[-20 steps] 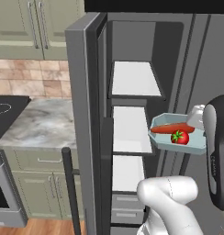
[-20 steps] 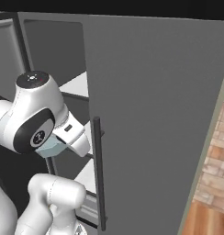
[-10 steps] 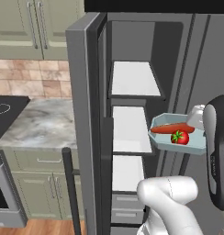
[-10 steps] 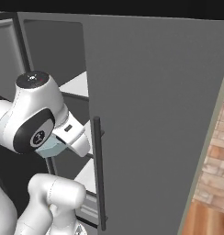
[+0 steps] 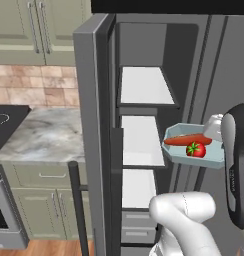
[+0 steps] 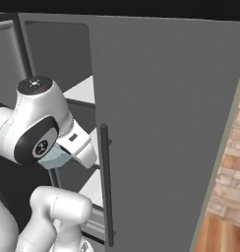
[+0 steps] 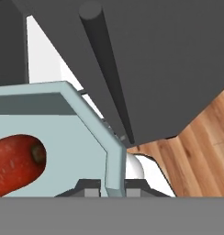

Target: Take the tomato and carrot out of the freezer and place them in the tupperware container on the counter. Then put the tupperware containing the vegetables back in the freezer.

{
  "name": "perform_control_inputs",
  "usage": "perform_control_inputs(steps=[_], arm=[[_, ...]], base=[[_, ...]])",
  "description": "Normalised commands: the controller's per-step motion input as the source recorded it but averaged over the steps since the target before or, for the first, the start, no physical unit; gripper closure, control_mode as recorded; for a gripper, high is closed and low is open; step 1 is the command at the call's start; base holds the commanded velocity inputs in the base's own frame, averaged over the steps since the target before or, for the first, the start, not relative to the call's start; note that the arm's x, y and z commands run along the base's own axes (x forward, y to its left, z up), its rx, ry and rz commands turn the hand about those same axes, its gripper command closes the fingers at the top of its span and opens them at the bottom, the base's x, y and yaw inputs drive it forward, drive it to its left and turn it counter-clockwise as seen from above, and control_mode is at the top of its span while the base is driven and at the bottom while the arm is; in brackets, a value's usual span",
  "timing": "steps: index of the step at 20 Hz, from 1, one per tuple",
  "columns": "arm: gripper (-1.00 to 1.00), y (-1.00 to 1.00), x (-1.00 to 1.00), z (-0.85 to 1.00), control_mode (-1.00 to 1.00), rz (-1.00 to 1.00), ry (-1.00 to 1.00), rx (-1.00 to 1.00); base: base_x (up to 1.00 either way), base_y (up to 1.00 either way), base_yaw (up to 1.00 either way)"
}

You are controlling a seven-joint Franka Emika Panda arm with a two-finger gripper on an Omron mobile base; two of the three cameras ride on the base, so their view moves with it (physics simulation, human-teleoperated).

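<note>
The pale blue tupperware container (image 5: 204, 161) hangs in the air in front of the open freezer (image 5: 91, 125), level with its middle white shelf (image 5: 140, 140). Inside the container lie the carrot (image 5: 186, 140) and the tomato (image 5: 195, 149). My gripper (image 5: 218, 140) is shut on the container's right rim. In the hand view the gripper (image 7: 113, 186) pinches the container's wall (image 7: 86, 110), and the carrot's (image 7: 15, 163) end lies on the tray floor at the left. From the right base view a corner of the container (image 6: 53, 158) peeks out under my arm.
The marble counter (image 5: 39, 135) and the black stovetop (image 5: 4, 122) lie to the left of the freezer. The open left door carries a dark bar handle (image 5: 79, 205). The right door (image 6: 166, 123) with its handle (image 6: 106, 187) stands close beside my hand. Wooden floor (image 7: 201, 151) lies below.
</note>
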Motion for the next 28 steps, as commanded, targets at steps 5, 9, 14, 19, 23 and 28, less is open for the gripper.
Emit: perform_control_inputs(steps=[5,9,14,19,23,28], arm=[[1.0,0.17,0.0,0.0,-1.0,-0.02,0.0,0.0],[1.0,0.77,0.0,0.04,-1.0,-0.11,0.0,0.0],[1.0,0.57,-0.02,0.22,-1.0,-0.15,0.0,0.0],[1.0,0.19,0.0,0.37,-1.0,-0.28,0.0,0.03],[1.0,0.0,0.03,0.42,-1.0,-0.31,0.0,0.07],[1.0,0.05,0.32,0.18,-1.0,-0.32,0.0,0.05]], base=[[0.0,0.8,-0.04],[0.0,0.0,0.0],[0.0,0.0,0.0],[0.0,0.0,0.0],[0.0,0.0,0.0],[0.0,0.0,0.0]])
